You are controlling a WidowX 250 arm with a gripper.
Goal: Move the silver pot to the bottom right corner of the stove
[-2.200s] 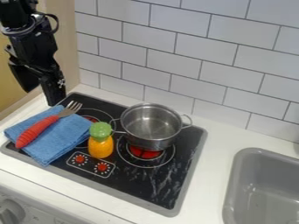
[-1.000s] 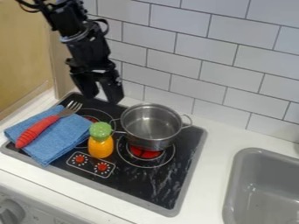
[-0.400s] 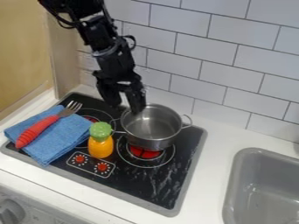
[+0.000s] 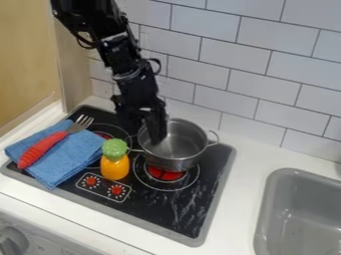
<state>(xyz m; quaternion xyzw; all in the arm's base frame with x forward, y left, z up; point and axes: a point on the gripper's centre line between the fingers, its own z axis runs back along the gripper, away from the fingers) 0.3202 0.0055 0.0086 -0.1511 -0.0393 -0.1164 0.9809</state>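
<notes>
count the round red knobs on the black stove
2: one round red knob at the left end of the white-outlined panel on the black stove, the other red knob at its right end.

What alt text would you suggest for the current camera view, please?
A black robot gripper hangs at the left rim of a silver pot on a stove; nearby are a fork on blue cloth and an orange-and-green item.

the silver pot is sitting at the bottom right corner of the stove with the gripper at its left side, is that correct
Not quite: the camera view shows the silver pot farther up, near the back edge of the stove, not at its bottom right corner. The gripper is at the pot's left side, as you say.
</notes>
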